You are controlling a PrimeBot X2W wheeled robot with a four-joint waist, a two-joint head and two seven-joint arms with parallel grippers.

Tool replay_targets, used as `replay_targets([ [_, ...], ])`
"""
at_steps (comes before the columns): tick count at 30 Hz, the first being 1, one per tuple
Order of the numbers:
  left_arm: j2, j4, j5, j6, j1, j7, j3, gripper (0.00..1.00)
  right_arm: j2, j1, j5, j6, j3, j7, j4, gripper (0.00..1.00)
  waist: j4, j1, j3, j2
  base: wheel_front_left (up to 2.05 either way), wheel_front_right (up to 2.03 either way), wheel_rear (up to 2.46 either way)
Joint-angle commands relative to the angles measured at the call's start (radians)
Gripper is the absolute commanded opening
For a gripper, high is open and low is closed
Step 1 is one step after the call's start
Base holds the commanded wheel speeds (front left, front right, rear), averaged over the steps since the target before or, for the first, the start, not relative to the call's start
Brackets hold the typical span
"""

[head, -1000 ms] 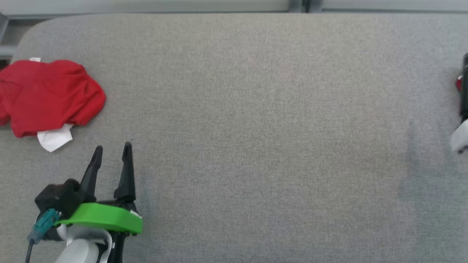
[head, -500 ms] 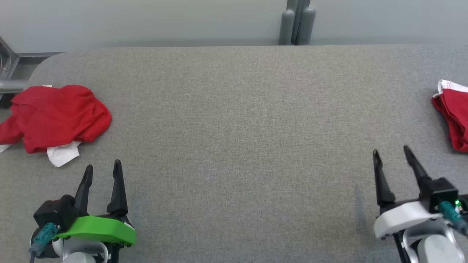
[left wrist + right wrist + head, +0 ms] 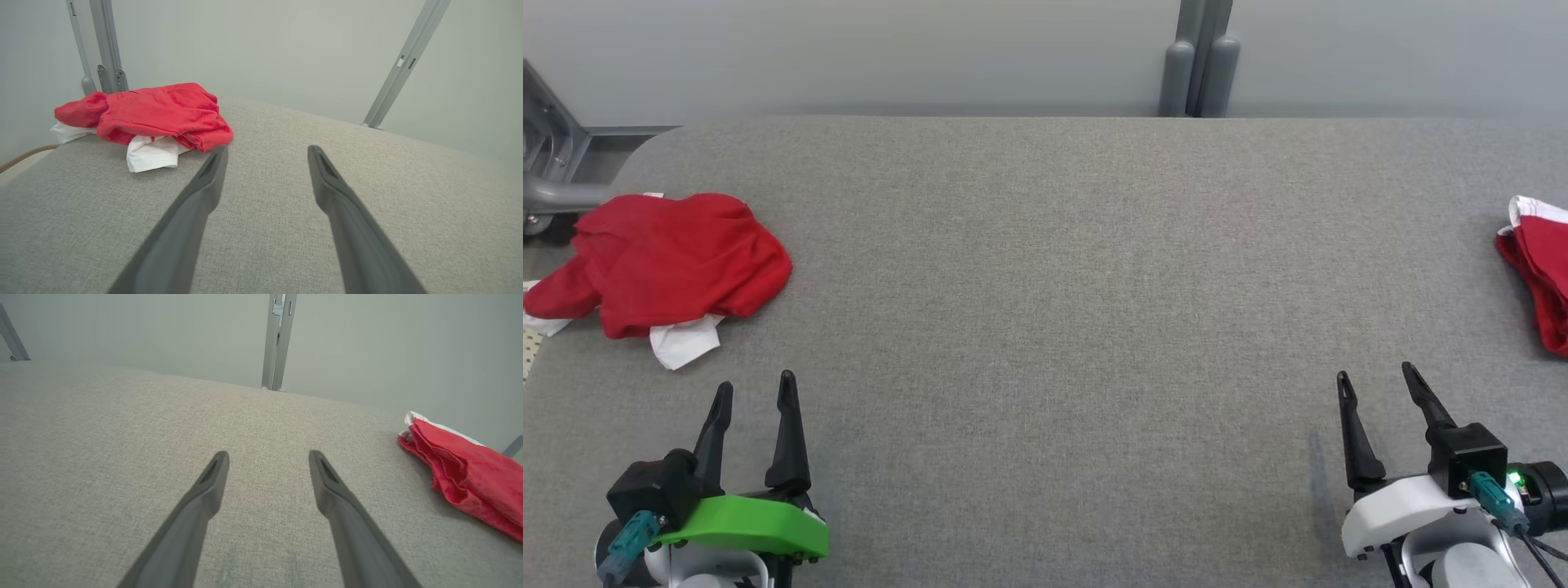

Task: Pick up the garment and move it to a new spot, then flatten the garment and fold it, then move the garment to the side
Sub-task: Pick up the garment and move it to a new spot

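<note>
Head view: your left tool point(image 3: 754, 380) and right tool point(image 3: 1374, 371) sit spread, empty; garment point(image 3: 670, 261) crumpled far left on the worktop point(image 3: 1054, 286). Left wrist view: it lies untouched ahead. Right wrist view: red cloth point(image 3: 466, 473) aside. Likely nothing's done yet.

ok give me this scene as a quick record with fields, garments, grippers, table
surface: grey fabric-covered table
left side: crumpled red and white garment, lying near the table's left edge
right side: second red garment with white trim, at the right edge, partly cut off in the head view
left gripper: open, holding nothing, short of the crumpled garment
right gripper: open, holding nothing, apart from the second garment
task stage: nothing picked up yet
</note>
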Motion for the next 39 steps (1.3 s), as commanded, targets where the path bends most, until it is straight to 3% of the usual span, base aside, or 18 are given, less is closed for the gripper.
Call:
replay_targets([
  [1, -0.005, 0.002, 0.015, -0.007, 0.011, -0.003, 0.010, 1.00, 0.000, -0.009, -0.007, -0.002, 0.004, -0.004, -0.006, 1.00, 0.011, 0.0001, -0.004, 0.0000, 0.00, 0.00, 0.00],
  [7, -0.026, 0.001, 0.041, -0.018, 0.027, -0.003, 0.059, 1.00, 0.001, -0.018, -0.016, -0.001, 0.068, -0.004, -0.015, 1.00, 0.082, 0.0001, -0.018, 0.0000, 0.00, 0.00, 0.00],
  [14, -0.048, -0.008, 0.051, -0.022, 0.074, -0.003, 0.139, 1.00, 0.001, -0.039, 0.013, -0.002, 0.196, -0.004, -0.003, 1.00, 0.268, 0.0001, -0.040, 0.0000, 0.00, 0.00, 0.00],
  [21, -0.044, -0.003, 0.060, -0.035, 0.105, -0.003, 0.176, 1.00, -0.001, -0.079, 0.049, -0.002, 0.331, -0.004, 0.025, 1.00, 0.380, 0.0001, -0.046, 0.0000, 0.00, 0.00, 0.00],
  [29, -0.050, 0.029, -0.020, -0.085, -0.059, 0.036, 0.168, 1.00, -0.034, -0.119, 0.030, -0.002, 0.345, -0.004, 0.022, 1.00, 0.399, 0.0001, 0.079, 0.0000, 0.00, 0.00, 0.00],
  [32, -0.039, 0.073, -0.104, -0.103, -0.209, 0.122, 0.170, 1.00, -0.059, -0.144, 0.018, -0.001, 0.344, 0.009, 0.007, 1.00, 0.390, 0.0001, 0.160, 0.0000, 0.00, 0.00, 0.00],
  [38, 0.048, 0.210, -0.235, -0.120, -0.554, 0.384, 0.108, 1.00, -0.118, -0.205, 0.005, -0.002, 0.330, 0.047, -0.052, 1.00, 0.349, 0.0001, 0.330, 0.0000, 0.00, 0.00, 0.00],
  [39, 0.048, 0.210, -0.235, -0.120, -0.554, 0.384, 0.108, 1.00, -0.118, -0.205, 0.005, -0.002, 0.330, 0.047, -0.052, 1.00, 0.349, 0.0001, 0.330, 0.0000, 0.00, 0.00, 0.00],
])
